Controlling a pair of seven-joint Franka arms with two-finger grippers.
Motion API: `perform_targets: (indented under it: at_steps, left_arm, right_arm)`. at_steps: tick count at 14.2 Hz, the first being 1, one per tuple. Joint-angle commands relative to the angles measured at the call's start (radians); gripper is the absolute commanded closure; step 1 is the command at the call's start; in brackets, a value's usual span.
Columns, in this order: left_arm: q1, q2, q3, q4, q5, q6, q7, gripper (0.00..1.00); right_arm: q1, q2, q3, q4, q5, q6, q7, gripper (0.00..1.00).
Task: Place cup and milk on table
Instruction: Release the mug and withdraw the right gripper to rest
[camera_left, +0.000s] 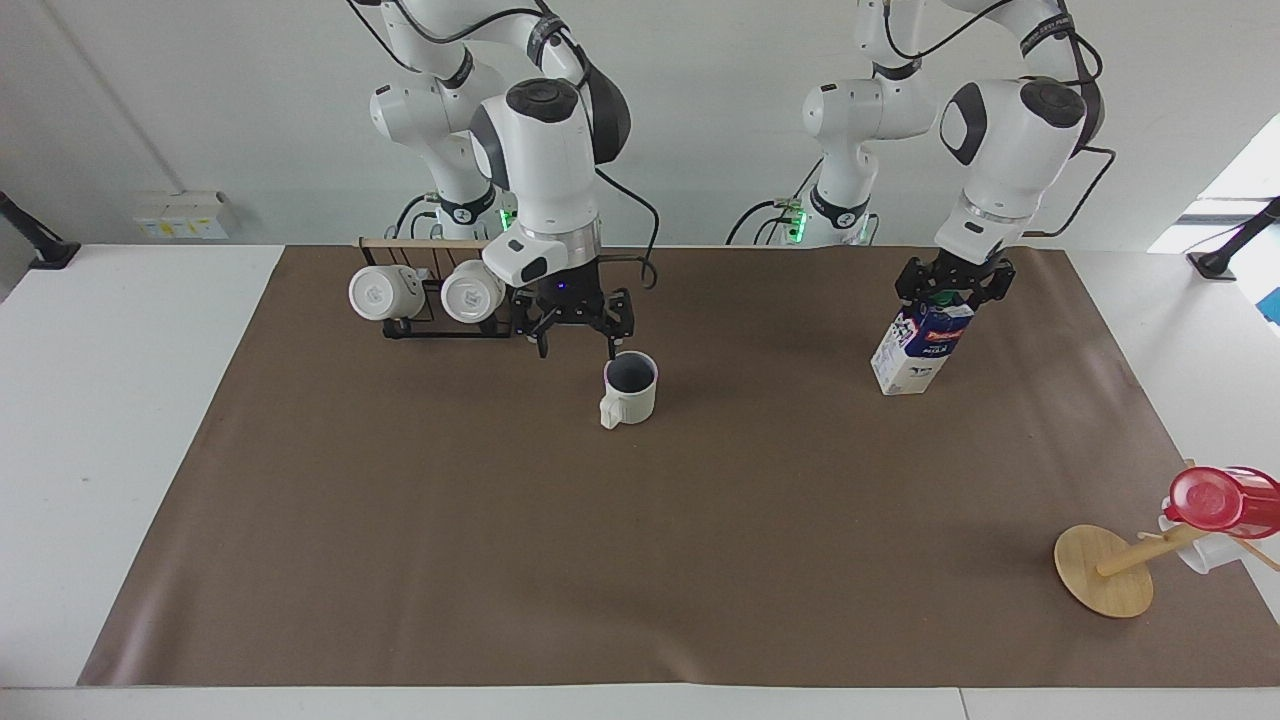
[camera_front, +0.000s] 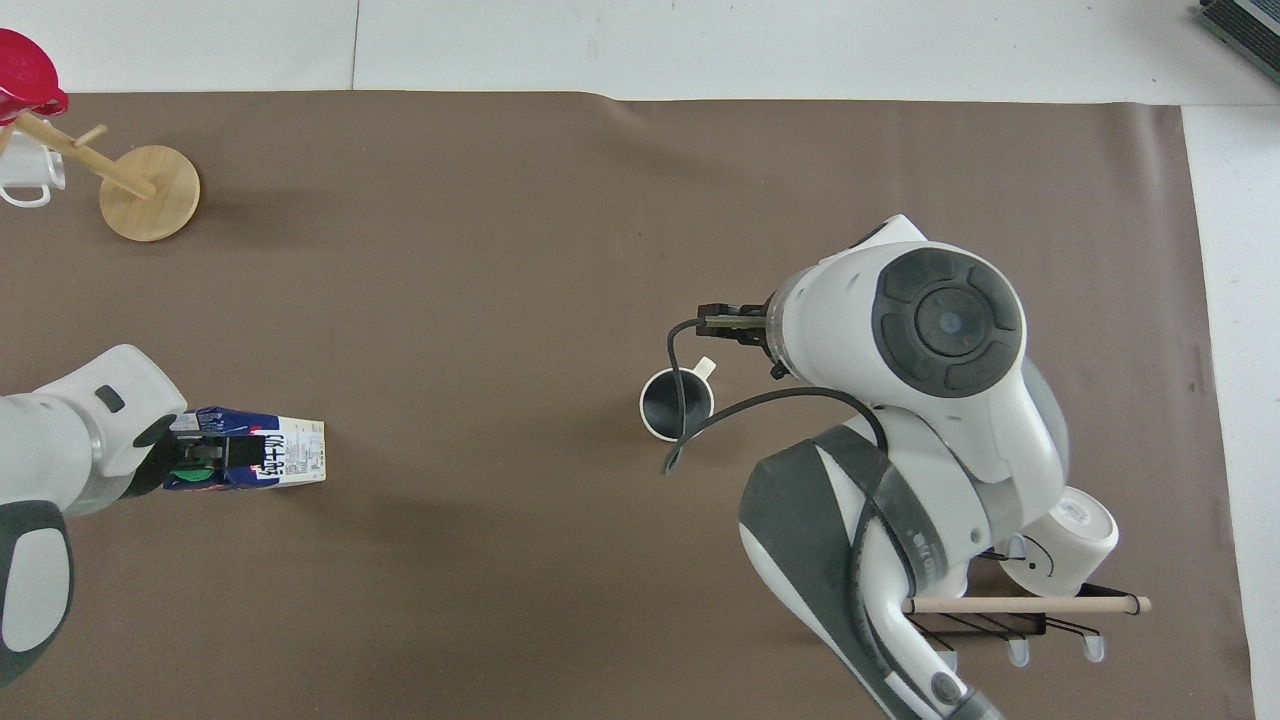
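Note:
The cup (camera_left: 630, 388), cream-white with a dark inside, stands upright on the table's brown sheet (camera_left: 600, 560) near the middle; it also shows in the overhead view (camera_front: 677, 404). My right gripper (camera_left: 578, 345) is open and empty, raised just beside the cup toward the mug rack. The milk (camera_left: 920, 350) stands on the sheet toward the left arm's end, seen in the overhead view too (camera_front: 270, 453). My left gripper (camera_left: 950, 288) is at the carton's top, around the green cap (camera_front: 190, 470).
A black wire rack (camera_left: 440, 325) with two white mugs (camera_left: 385, 292) stands near the right arm's base. An upright wooden mug tree (camera_left: 1100, 570) with a red cup (camera_left: 1220, 498) and a white mug stands far from the robots at the left arm's end.

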Motion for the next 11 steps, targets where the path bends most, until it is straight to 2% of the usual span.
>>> perform_targets:
  at_steps: [1, 2, 5, 8, 11]
  left_arm:
    - [0.015, -0.02, -0.005, -0.023, 0.015, 0.019, 0.019, 0.35]
    - [0.015, -0.019, -0.005, -0.02, 0.015, 0.018, 0.019, 0.47]
    - [0.017, -0.017, -0.005, -0.015, 0.015, 0.008, 0.019, 0.64]
    - [0.015, -0.017, -0.007, 0.006, 0.016, -0.005, 0.013, 0.67]
    - [-0.006, 0.003, -0.017, 0.115, 0.015, -0.1, -0.057, 0.67]
  right_arm:
    - [-0.081, -0.061, 0.006, -0.011, 0.003, -0.064, -0.07, 0.0]
    - [-0.11, -0.078, 0.006, -0.012, 0.004, -0.088, -0.097, 0.0]
    - [-0.188, -0.129, 0.006, -0.012, 0.029, -0.163, -0.176, 0.0]
    - [-0.256, -0.173, 0.004, -0.009, 0.052, -0.248, -0.262, 0.0]
    - [-0.312, -0.19, 0.001, 0.024, 0.064, -0.343, -0.36, 0.0]
